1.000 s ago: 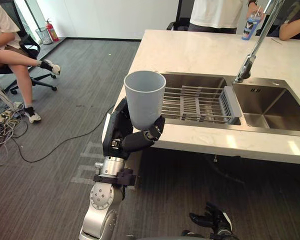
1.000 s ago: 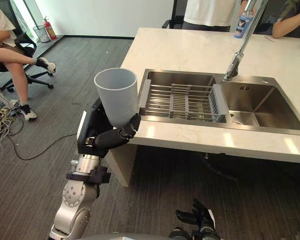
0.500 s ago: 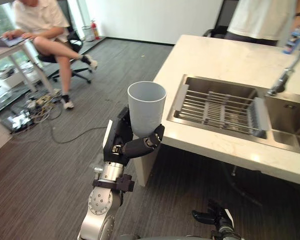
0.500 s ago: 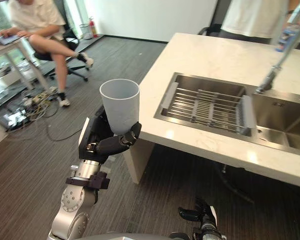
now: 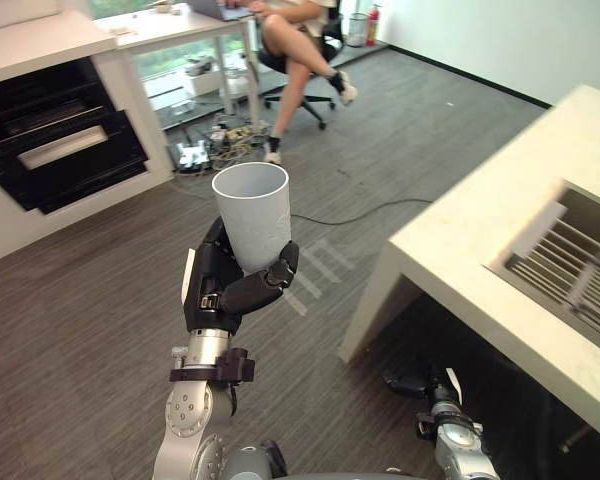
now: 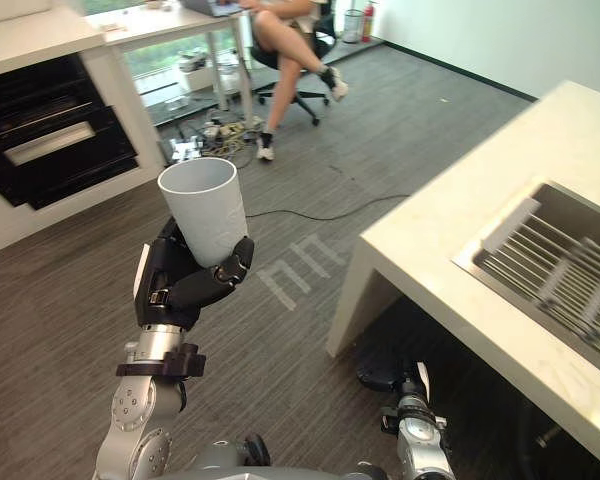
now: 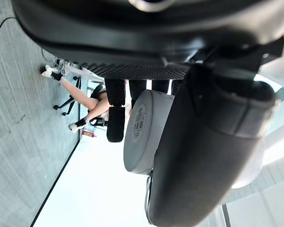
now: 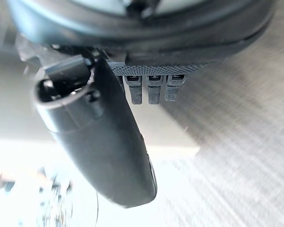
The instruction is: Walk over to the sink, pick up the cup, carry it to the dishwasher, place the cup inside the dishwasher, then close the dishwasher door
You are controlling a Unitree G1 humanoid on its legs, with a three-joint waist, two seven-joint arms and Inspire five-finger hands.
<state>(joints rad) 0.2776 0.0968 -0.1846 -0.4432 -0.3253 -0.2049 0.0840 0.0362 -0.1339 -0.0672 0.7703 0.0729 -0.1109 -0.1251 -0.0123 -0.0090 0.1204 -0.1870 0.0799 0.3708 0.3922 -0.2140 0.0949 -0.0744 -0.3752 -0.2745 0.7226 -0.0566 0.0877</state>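
Carry stage. The left robot hand [image 5: 225, 290] is curled round the grey cup [image 5: 252, 215], which is held upright in the air, well clear of the sink desk [image 5: 480, 220]. The right robot hand [image 5: 420, 384] hangs low, fingers relaxed, empty. The pick-up is done. Placing the cup in the dishwasher and closing its door are not yet done.

Dark grey wood-grain floor [image 5: 80, 300], pale stone bench [image 5: 480, 230] at right, plain white wall [image 5: 520, 40] upper right, white desk [image 5: 180, 22] at top centre, a person [image 5: 300, 40] seated behind it, cable tangle [image 5: 215, 145] beneath, white cabinet [image 5: 30, 45] upper left, daylight from a window [image 5: 180, 62] behind the desk.
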